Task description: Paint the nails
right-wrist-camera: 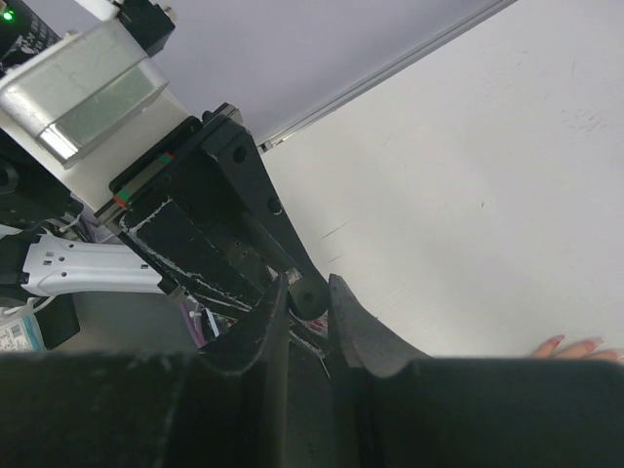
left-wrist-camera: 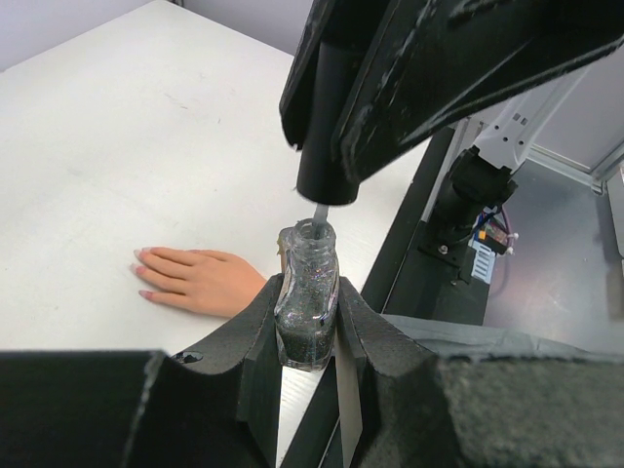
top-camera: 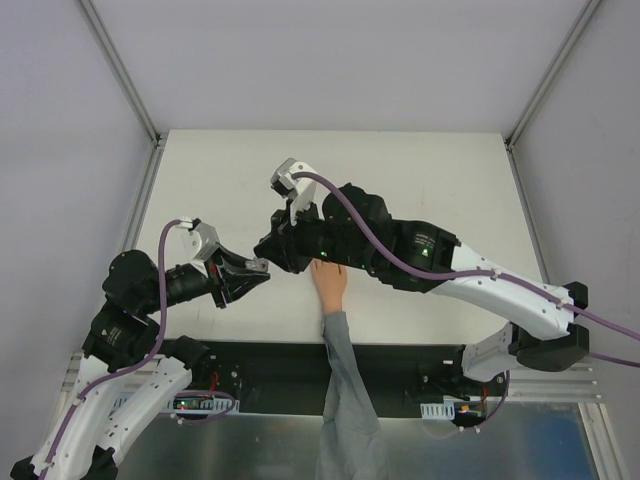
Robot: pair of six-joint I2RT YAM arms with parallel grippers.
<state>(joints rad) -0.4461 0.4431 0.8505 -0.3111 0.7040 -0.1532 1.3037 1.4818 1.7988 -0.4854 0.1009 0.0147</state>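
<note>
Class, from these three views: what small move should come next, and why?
Probably raise the right gripper straight up: the brush stem under its black cap sits inside the neck of the polish bottle that the left gripper clamps, so it must clear the glass before swinging to the nails of the mannequin hand.

Robot lab cell: white table (top-camera: 420, 190), plain enclosure walls (top-camera: 50, 150), aluminium frame posts (top-camera: 118, 68), exposed wiring (top-camera: 213, 404).

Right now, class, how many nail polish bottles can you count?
1. The glittery nail polish bottle stands clamped in the left gripper, its black cap held just above by the right gripper. The arms may hide others.
</note>
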